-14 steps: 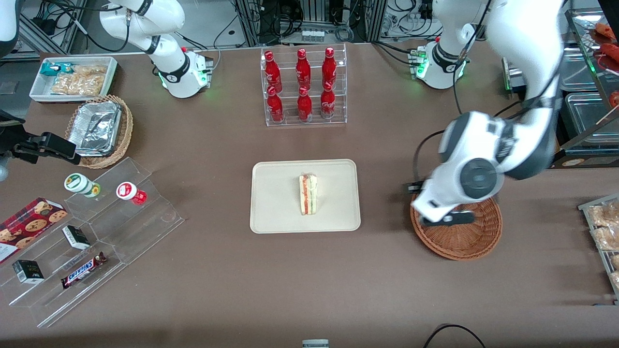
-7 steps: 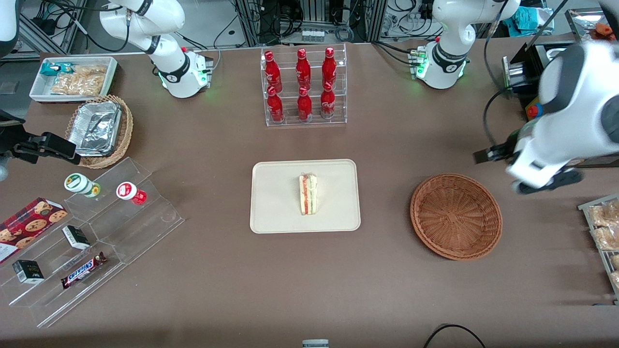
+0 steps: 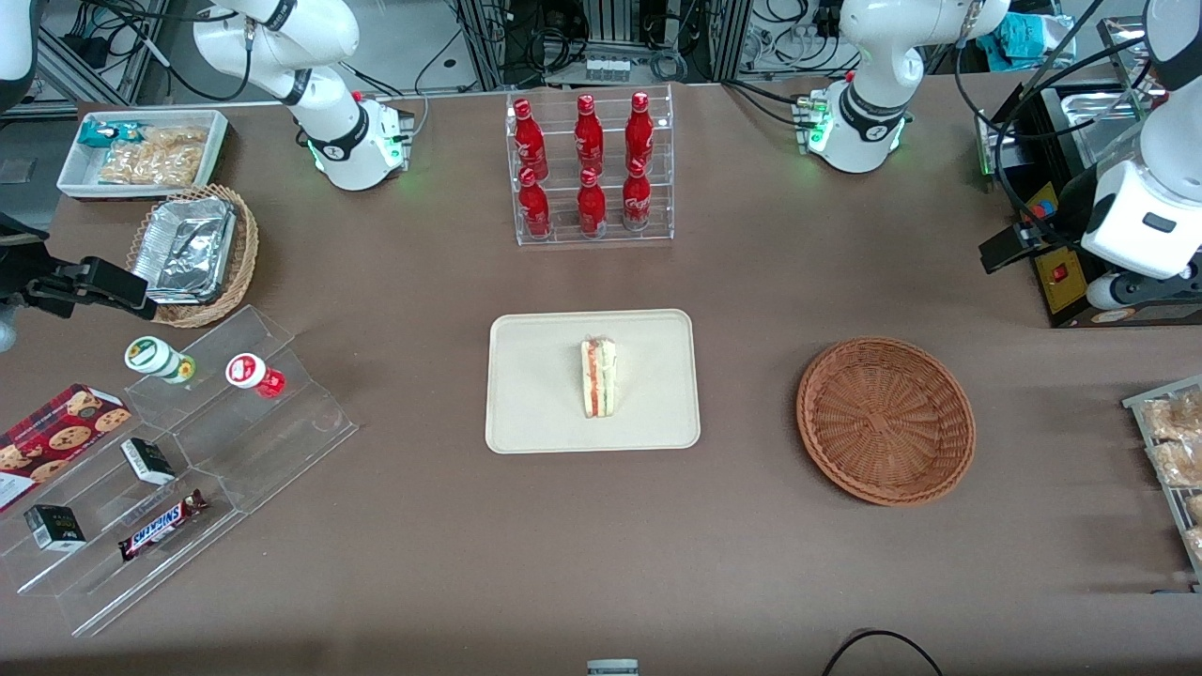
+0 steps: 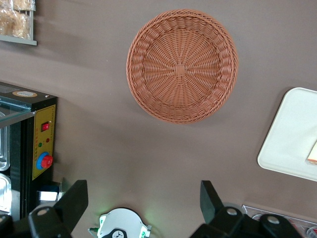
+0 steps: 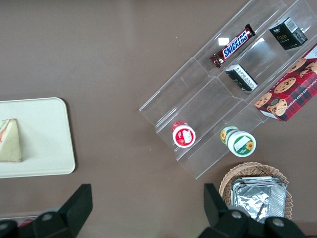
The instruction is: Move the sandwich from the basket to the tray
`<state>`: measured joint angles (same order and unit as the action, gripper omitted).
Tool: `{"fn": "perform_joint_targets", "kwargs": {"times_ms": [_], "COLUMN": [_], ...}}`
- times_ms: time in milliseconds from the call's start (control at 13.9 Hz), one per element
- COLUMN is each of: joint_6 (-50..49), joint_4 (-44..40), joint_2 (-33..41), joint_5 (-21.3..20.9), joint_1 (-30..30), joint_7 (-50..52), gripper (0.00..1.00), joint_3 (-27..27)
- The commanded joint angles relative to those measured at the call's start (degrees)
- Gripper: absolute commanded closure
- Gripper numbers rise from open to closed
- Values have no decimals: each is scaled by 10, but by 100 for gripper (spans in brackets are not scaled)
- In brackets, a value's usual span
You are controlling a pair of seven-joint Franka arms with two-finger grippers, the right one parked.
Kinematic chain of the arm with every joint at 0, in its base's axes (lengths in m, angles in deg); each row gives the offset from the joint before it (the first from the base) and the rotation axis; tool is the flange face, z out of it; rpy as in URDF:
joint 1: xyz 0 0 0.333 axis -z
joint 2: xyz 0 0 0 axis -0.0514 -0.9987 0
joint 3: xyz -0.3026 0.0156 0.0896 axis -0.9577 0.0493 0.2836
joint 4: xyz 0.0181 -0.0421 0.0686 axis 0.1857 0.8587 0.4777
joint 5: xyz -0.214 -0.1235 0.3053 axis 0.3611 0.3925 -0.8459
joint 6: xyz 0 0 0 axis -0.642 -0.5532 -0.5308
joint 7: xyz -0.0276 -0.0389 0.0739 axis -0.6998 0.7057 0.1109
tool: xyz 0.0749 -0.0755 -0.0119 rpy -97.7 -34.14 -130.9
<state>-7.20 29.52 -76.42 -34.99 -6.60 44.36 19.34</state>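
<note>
Front view: gripper (image 4: 141, 198) (spread) above table (image 3: 751, 282).

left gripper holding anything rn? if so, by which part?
Nothing. The gripper is open and empty, high above the table; the sandwich lies on the tray, the basket empty.

Small triangular wedge sandwich (image 3: 598, 377) of pale white bread, red-orange and green filling layers showing along its edge; lies near the middle of the tray, not touching the rim. Flat cream rectangular tray (image 3: 535, 394) with rounded corners and low rim, flat on the brown table. Round shallow reddish-brown woven wicker basket (image 3: 886, 421), upright and empty, well apart from the tray, toward the working arm's end of the table.

The gripper (image 4: 143, 203) hangs high, nothing between its spread fingers.
</note>
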Motion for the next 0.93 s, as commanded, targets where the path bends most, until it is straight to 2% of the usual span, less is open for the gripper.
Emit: {"fn": "perform_joint_targets", "kwargs": {"times_ms": [0, 288, 575, 863], "joint_6": [-10, -12, -90, -94], "joint_4": [-36, -42, -65, -63], "joint_2": [-16, -14, -23, -22], "joint_5": [-1, -1, 1, -11], "joint_1": [-2, -2, -2, 0], "joint_7": [0, -2, -2, -2], "gripper": [0, 0, 0, 0], "joint_3": [-3, -3, -5, -5]}}
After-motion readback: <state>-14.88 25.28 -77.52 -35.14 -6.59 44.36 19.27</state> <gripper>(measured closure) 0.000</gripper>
